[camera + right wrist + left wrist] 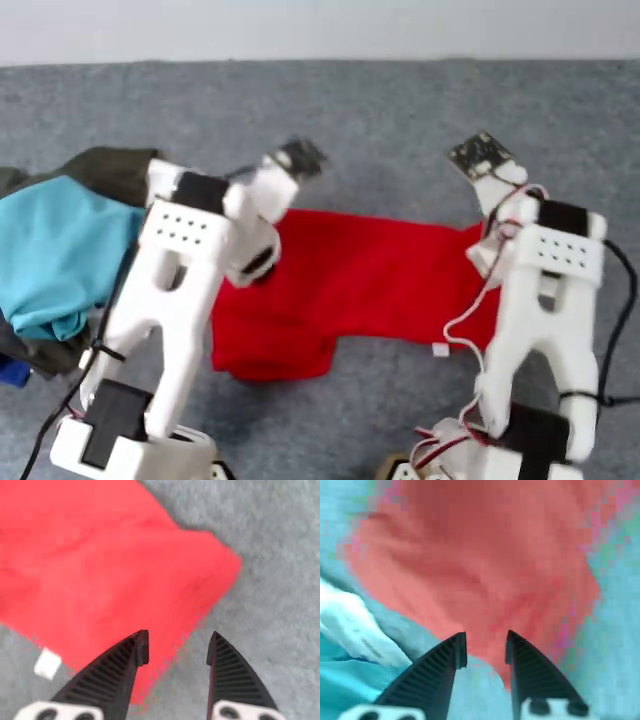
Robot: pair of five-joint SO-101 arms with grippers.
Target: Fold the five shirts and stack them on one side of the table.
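Bench (400, 130): grey, fuzzy covering, spread under me and running back to the far edge.
Wall (320, 28): pale, plain strip just behind my bench's far edge.

Illumination is bright, even and diffuse, and the table (400, 130) carries only faint, soft-edged shadow close beneath the two arms. Ahead of the left gripper (485, 647), the red shirt (485, 565) renders as coarse square blocks. Ahead of the right gripper (177, 647), the shirt is uniformly lit, its creases show as slightly darker bands, and the ribbed black fingers (120, 675) stand in full light.
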